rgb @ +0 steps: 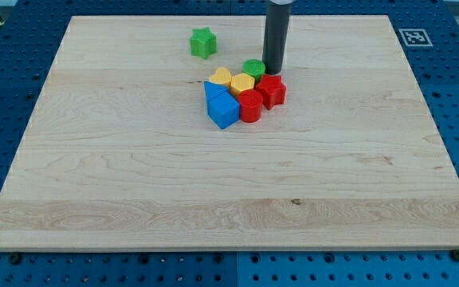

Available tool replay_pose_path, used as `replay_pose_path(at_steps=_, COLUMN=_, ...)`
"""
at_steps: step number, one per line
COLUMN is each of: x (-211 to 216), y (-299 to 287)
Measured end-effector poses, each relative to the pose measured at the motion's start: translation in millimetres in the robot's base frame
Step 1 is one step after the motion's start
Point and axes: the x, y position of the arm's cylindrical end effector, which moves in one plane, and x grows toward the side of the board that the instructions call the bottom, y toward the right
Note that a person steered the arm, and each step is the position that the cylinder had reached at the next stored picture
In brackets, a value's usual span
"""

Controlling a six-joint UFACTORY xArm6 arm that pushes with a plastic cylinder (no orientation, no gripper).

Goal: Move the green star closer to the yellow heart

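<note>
A green star [202, 42] lies alone near the view's top, left of centre. A yellow heart [221, 77] sits at the upper left of a tight cluster below and right of the star. My tip [272, 71] stands at the cluster's upper right, beside a green round block [253, 68] and just above a red star-like block [272, 90]. The tip is well to the right of the green star and apart from it.
The cluster also holds a yellow hexagon-like block [241, 84], a red rounded block [250, 104], a blue triangle-like block [212, 91] and a blue cube [224, 110]. The wooden board [134, 183] lies on a blue perforated table with a marker tag [414, 37] at top right.
</note>
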Motion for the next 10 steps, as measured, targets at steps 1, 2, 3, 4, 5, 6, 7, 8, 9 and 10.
replay_pose_path(at_steps=1, x=-46.4, y=-2.9)
replay_pose_path(at_steps=2, x=-82.5, y=-56.6)
replay_pose_path(at_steps=3, x=-99.5, y=-108.8)
replay_pose_path(at_steps=4, x=-94.8, y=-125.4)
replay_pose_path(at_steps=5, x=-80.6, y=-125.5)
replay_pose_path(at_steps=6, x=-68.3, y=-124.7)
replay_pose_path(at_steps=7, x=-59.2, y=-124.4)
replay_pose_path(at_steps=8, x=-49.2, y=-124.4)
replay_pose_path(at_steps=9, x=-40.8, y=-127.8)
replay_pose_path(at_steps=10, x=-44.8, y=-164.5)
